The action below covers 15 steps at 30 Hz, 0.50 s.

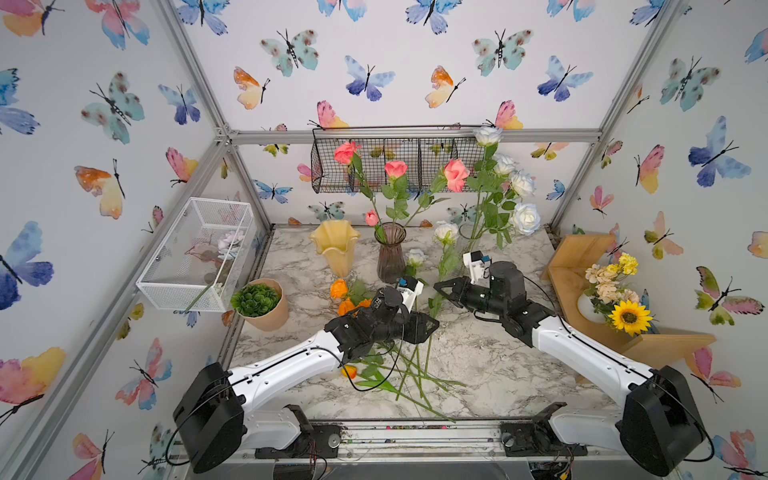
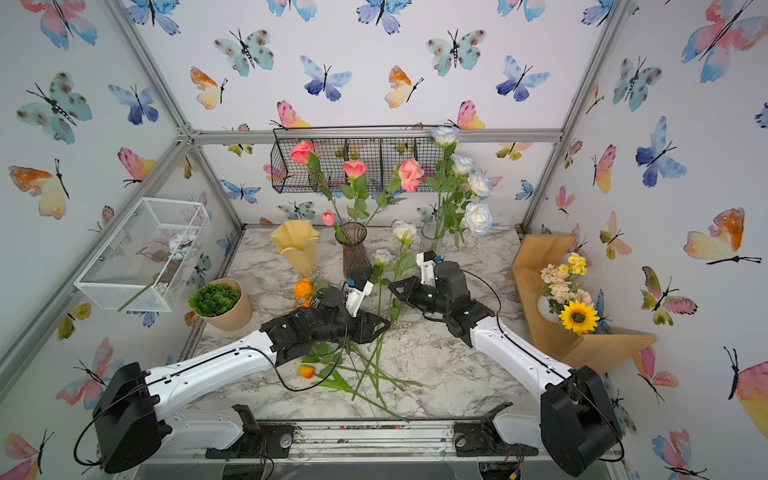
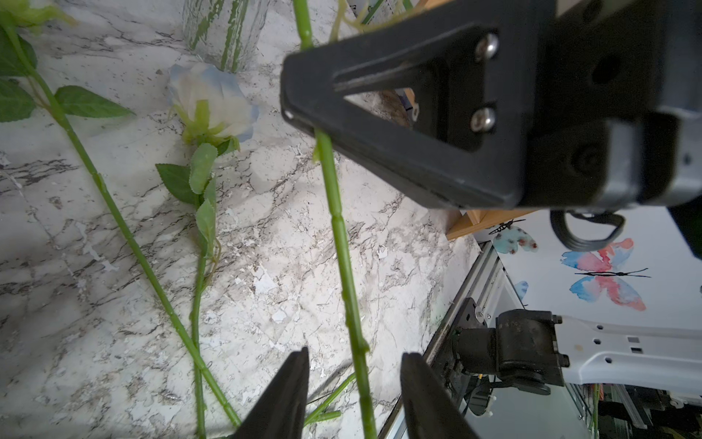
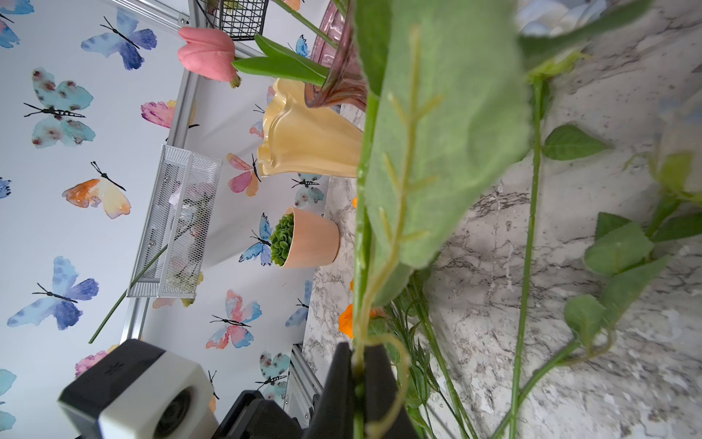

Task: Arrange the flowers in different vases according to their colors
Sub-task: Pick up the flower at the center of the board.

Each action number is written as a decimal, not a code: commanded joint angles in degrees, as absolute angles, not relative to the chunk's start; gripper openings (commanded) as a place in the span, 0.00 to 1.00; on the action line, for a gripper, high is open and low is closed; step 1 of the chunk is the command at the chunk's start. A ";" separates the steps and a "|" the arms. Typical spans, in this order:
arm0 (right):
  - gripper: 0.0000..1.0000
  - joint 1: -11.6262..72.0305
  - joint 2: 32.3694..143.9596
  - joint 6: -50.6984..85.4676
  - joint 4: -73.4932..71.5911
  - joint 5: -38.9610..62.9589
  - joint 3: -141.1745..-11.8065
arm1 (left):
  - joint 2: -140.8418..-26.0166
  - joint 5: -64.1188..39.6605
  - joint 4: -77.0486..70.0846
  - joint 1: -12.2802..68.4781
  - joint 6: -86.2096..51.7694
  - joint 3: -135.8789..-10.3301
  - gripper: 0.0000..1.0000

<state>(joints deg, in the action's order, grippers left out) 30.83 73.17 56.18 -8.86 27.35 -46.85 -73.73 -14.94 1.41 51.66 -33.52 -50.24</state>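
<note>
The right gripper (image 4: 357, 361) is clamped tight on the green stem (image 3: 342, 247) of a white-blue rose (image 1: 446, 232), whose bloom sits near the clear vase (image 1: 468, 241). Lower on that stem, the left gripper (image 3: 355, 357) straddles it with jaws partly apart and neither finger touching (only the fingertips show in its wrist view). A large leaf (image 4: 437, 133) blocks much of the right wrist view. The orange flowers (image 1: 339, 289) lie on the marble table (image 1: 498, 374), half hidden by the left arm.

Bare counter (image 1: 498, 365) at front right, loose stems (image 1: 409, 368) crossing the middle, vases (image 1: 390, 253) lining the back, plant pot (image 1: 270, 316) left.
</note>
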 commanded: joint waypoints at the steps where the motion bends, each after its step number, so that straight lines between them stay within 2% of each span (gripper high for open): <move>1: 0.02 30.94 72.82 56.75 -11.14 28.74 -46.10 | -75.05 -17.35 -0.18 51.68 -33.27 -51.89 0.40; 9: 0.02 30.94 72.73 57.12 -11.85 28.39 -45.45 | -75.91 -16.97 -0.18 51.68 -33.05 -52.11 0.20; 15: 0.02 30.94 72.69 57.22 -12.14 28.30 -45.44 | -76.01 -16.31 0.13 51.68 -32.74 -52.12 0.09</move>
<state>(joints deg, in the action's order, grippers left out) 30.83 73.17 57.04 -10.15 27.35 -46.00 -75.66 -15.70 0.71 51.59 -33.71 -51.22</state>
